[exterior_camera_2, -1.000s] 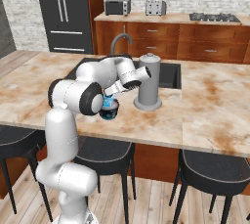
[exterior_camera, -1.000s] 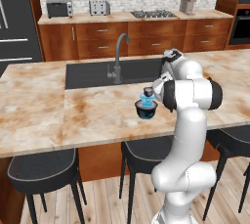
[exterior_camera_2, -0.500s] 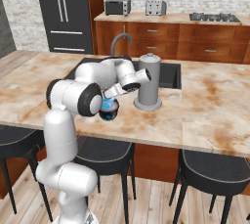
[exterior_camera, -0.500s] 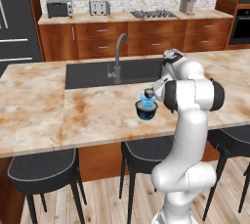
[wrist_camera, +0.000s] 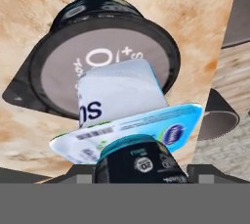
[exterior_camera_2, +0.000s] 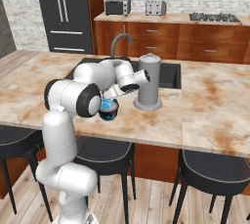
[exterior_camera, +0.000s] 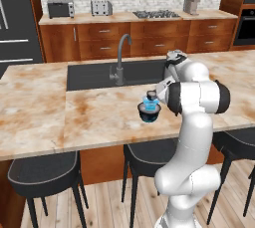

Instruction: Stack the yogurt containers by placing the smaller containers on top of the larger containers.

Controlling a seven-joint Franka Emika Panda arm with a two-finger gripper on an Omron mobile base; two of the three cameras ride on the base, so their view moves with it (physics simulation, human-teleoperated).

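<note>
Now the tiny dark cup (wrist_camera: 139,162) is held over the light-blue cup (wrist_camera: 122,105), stacked on the navy tub (wrist_camera: 105,56) near the counter's (exterior_camera: 89,117) front edge; the hand's (exterior_camera_2: 113,94) fingers hold the tiny cup between them.

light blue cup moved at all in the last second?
No. In the left base view the light blue cup sits on the navy tub at the same offset from the faucet as before.

Dark navy tub (wrist_camera: 105,52) with grey printed top, translucent light-blue cup (wrist_camera: 122,105), tiny dark cup (wrist_camera: 139,162), on orange-veined beige marble counter (exterior_camera: 60,117)
</note>
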